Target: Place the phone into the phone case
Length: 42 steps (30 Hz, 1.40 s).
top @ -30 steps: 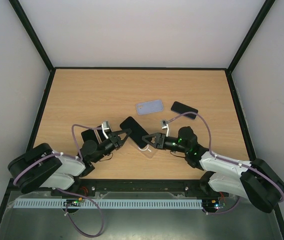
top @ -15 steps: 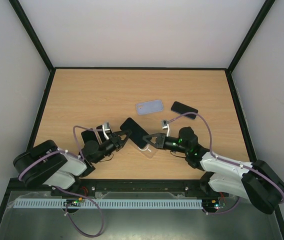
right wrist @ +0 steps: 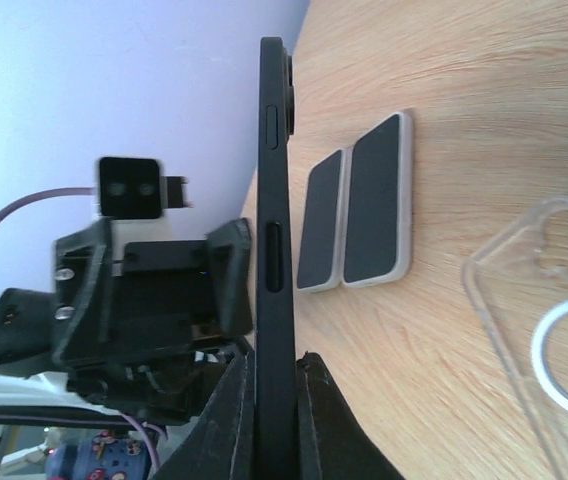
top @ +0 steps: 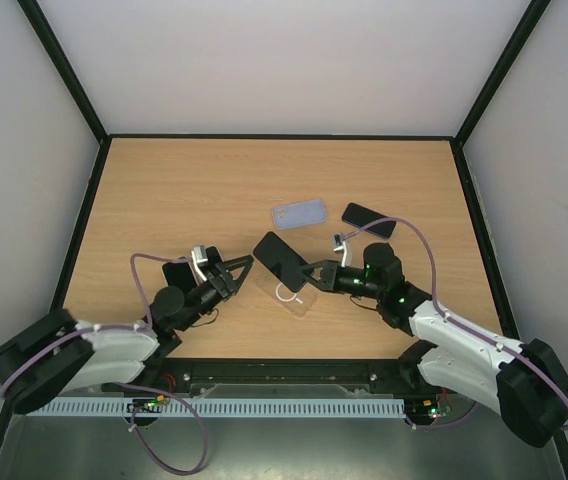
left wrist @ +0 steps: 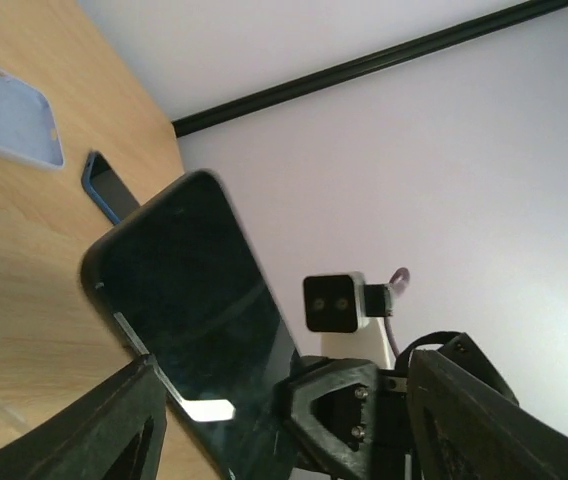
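The black phone (top: 279, 260) hangs tilted above the table, and my right gripper (top: 314, 272) is shut on its lower end. In the right wrist view the phone (right wrist: 272, 200) stands edge-on, pinched between both fingers of that gripper (right wrist: 274, 370). A clear phone case (top: 289, 296) with a white ring lies flat just below it, also visible at the right edge (right wrist: 549, 300). My left gripper (top: 230, 270) is open, to the left of the phone and apart from it. In its own view the phone (left wrist: 189, 300) lies beyond the spread fingers of the left gripper (left wrist: 284, 365).
A light blue case (top: 299, 213) and a dark phone with a blue rim (top: 369, 220) lie further back. Two dark phones with pale edges (top: 176, 272) rest side by side near the left arm. Black-framed walls enclose the table (top: 164, 190).
My left gripper has opened, let go of the phone and drawn back to the left. My right gripper has shut on the phone and carried it slightly up and right.
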### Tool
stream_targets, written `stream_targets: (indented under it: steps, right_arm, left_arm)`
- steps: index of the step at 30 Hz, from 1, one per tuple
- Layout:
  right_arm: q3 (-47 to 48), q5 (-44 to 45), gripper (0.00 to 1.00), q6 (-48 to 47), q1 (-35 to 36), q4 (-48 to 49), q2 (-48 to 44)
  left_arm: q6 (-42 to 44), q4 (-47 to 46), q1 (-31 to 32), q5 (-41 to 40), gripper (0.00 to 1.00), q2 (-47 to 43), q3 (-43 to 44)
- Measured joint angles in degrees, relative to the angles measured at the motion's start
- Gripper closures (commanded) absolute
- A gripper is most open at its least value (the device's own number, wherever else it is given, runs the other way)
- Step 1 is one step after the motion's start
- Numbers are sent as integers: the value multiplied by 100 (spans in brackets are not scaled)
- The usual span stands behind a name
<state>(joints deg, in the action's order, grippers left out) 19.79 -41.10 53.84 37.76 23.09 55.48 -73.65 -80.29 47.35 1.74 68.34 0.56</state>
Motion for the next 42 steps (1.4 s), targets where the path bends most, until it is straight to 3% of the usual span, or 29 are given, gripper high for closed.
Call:
stream_targets:
  steps: [9, 16, 27, 42]
  right_arm:
    - [118, -407, 98, -243, -577, -1276, 35]
    - [308, -673, 98, -210, -629, -1836, 592]
    - [380, -767, 98, 297, -673, -1878, 1126]
    - [251, -896, 98, 852, -699, -1329, 1596]
  left_arm:
    - [1128, 3698, 4, -481, 19, -2002, 850]
    - [2094, 5668, -144, -229, 16, -1464, 1952]
    - [3062, 6933, -649, 970, 16, 260, 3115]
    - [3539, 7219, -1014, 1792, 22, 1910, 3709]
